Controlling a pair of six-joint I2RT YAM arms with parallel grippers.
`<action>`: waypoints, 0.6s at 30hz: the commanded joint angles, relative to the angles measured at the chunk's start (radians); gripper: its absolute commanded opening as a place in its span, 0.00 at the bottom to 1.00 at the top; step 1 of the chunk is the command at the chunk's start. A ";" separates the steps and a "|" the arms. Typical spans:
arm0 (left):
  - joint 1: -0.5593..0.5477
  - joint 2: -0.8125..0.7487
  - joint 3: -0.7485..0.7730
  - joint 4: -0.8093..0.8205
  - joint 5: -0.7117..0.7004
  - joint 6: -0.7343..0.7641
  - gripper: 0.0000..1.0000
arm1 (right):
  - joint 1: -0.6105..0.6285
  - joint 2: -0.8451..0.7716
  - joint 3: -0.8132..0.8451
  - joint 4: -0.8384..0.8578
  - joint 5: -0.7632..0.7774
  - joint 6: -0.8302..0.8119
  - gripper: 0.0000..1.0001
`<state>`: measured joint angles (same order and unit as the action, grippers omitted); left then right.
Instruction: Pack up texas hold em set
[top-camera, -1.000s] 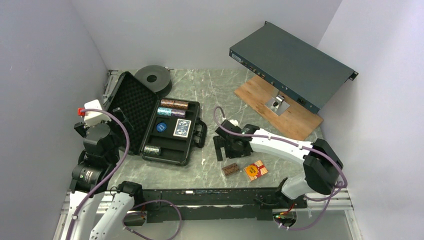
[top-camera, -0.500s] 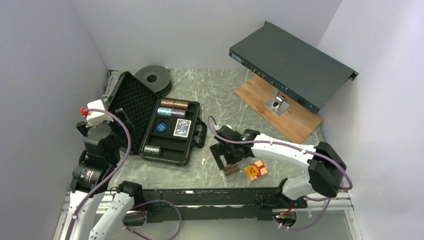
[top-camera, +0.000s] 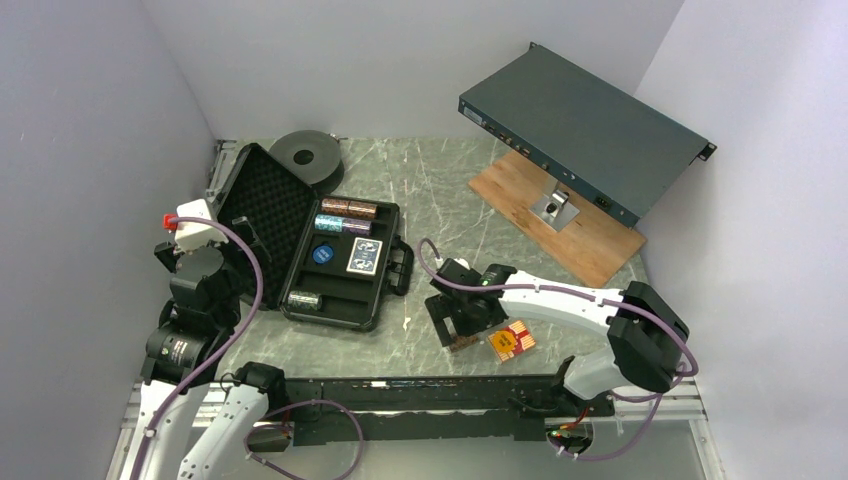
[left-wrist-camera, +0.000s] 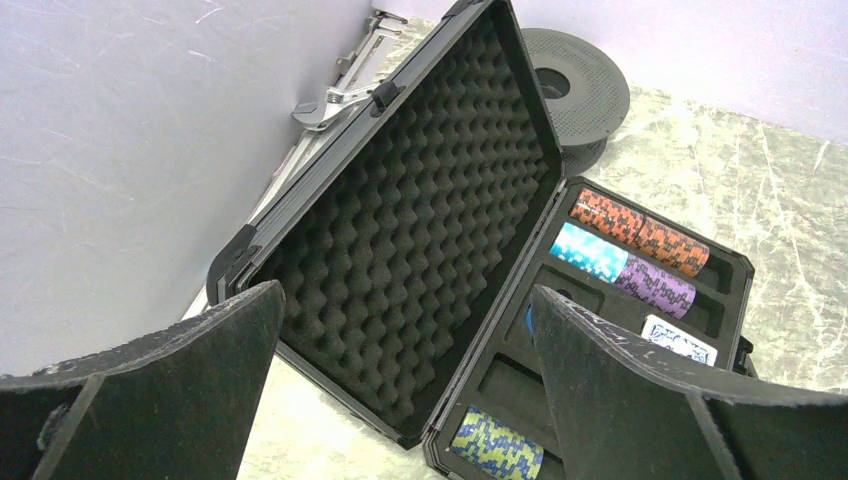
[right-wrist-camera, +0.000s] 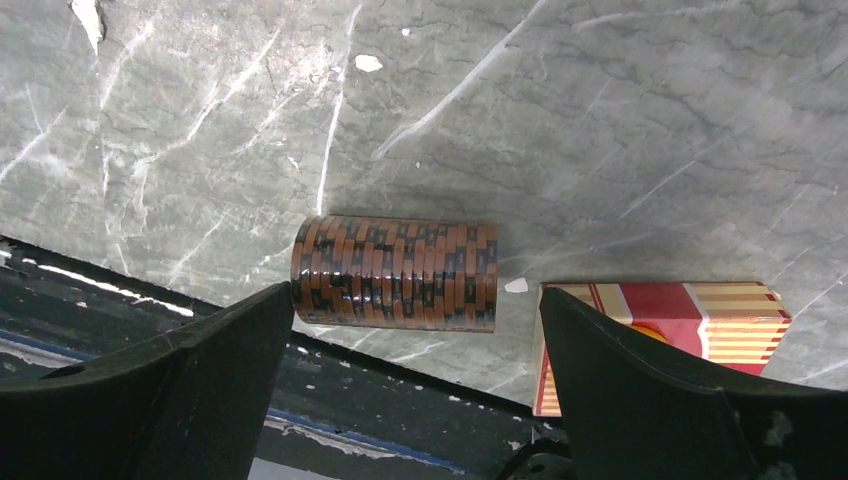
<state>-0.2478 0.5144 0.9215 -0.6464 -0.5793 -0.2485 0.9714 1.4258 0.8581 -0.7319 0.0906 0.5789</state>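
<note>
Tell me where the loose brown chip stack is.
The chip stack lies near the front edge of the table in the top view, just left of the red card deck.

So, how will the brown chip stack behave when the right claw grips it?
The brown cylindrical poker-chip stack lies on its side on the smooth marble table, so a nudge would probably roll it. Its seams suggest separate discs, which clear shrink-wrap holds together as one roll.

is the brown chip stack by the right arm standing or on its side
On its side: the brown chip stack lies along the table, its striped chip edges facing up, beside the red card deck.
</note>
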 joint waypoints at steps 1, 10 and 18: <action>-0.004 0.006 0.000 0.045 0.014 0.015 1.00 | 0.004 -0.004 0.005 0.028 -0.023 0.020 0.95; -0.004 0.008 -0.001 0.047 0.020 0.016 1.00 | 0.004 0.012 0.016 0.033 -0.056 0.013 0.80; -0.004 0.004 -0.001 0.047 0.025 0.019 1.00 | 0.004 0.030 0.021 0.034 -0.053 0.022 0.77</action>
<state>-0.2478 0.5148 0.9199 -0.6392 -0.5716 -0.2481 0.9714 1.4422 0.8581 -0.7170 0.0429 0.5873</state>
